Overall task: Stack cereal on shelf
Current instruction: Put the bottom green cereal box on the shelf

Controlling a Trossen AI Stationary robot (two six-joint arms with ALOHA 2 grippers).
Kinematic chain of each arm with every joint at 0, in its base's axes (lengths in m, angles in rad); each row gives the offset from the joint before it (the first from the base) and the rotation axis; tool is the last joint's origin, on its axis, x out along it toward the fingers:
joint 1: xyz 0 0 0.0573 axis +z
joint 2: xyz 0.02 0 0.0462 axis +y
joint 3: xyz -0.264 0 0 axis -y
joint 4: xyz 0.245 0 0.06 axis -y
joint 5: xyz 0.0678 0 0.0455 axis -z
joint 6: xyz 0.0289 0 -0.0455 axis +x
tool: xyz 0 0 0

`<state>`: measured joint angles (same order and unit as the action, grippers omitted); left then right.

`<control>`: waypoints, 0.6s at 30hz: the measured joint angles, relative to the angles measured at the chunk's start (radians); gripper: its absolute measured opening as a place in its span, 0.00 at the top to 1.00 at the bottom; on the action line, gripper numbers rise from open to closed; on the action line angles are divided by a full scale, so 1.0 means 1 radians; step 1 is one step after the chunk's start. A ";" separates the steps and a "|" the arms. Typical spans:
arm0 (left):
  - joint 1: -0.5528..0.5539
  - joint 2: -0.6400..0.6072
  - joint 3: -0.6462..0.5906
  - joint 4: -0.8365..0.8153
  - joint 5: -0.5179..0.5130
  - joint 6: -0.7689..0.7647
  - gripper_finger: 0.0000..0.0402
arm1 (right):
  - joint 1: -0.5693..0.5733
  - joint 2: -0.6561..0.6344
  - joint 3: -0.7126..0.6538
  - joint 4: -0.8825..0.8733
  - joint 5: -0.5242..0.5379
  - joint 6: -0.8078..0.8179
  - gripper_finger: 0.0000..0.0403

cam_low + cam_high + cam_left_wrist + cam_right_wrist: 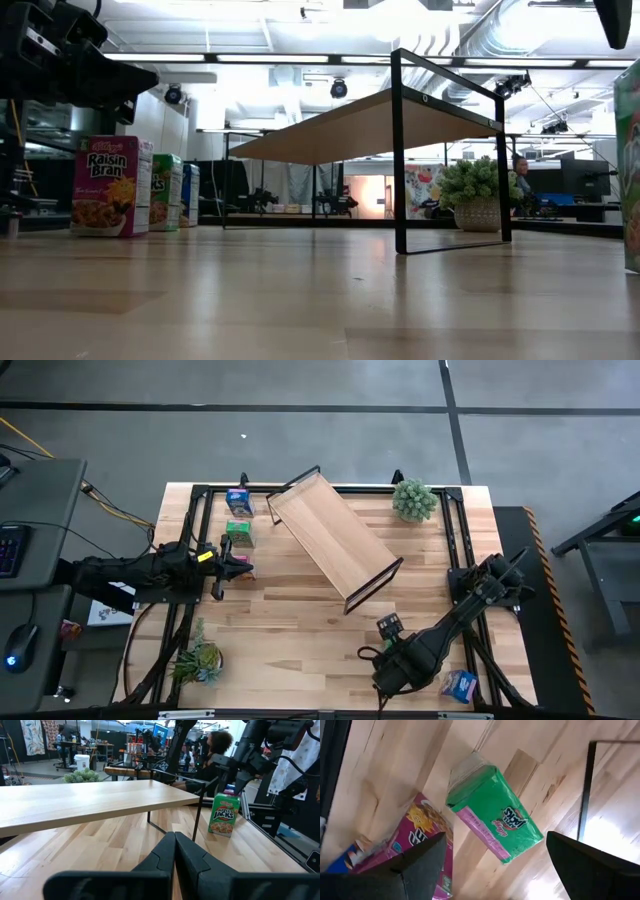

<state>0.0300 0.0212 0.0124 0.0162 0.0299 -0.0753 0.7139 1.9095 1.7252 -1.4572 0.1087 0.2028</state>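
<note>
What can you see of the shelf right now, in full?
The shelf is a long rectangular board of pale wood carried on thin black metal frame ends. It stands upright on the table, set diagonally, one end near the far edge and the other toward the middle. Its top is bare: no cereal on it. From the low view the space under the board is open. Neither gripper touches it; a green cereal box stands on the table past one end.
</note>
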 joint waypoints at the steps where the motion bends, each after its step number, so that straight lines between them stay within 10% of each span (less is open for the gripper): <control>1: 0.000 0.000 0.000 0.000 0.000 0.000 1.00 | -0.002 0.000 0.000 0.000 0.000 -0.002 0.16; 18: 0.000 0.000 0.000 0.000 0.000 0.000 1.00 | -0.048 0.000 -0.122 0.075 -0.064 -0.113 0.16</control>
<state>0.0303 0.0216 0.0124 0.0159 0.0299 -0.0753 0.6662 1.9095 1.6030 -1.3818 0.0442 0.0898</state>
